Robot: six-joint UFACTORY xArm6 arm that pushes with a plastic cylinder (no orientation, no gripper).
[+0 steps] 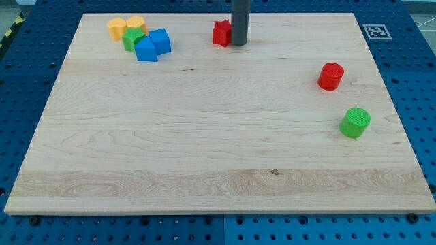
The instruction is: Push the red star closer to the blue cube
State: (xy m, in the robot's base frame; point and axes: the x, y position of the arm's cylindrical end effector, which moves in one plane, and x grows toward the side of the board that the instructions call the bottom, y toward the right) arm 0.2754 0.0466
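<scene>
The red star (221, 33) lies near the view's top, a little left of centre. My tip (239, 44) stands right against the star's right side, touching or nearly touching it. The blue cube (161, 40) sits further to the view's left, in a cluster of blocks at the top left. A gap of bare wood separates the star from the cube.
Beside the blue cube are another blue block (145, 50), a green block (133, 37) and two yellow blocks (118, 28) (136, 24). A red cylinder (331, 75) and a green cylinder (355, 122) stand at the view's right. The wooden board (204, 150) rests on a blue perforated table.
</scene>
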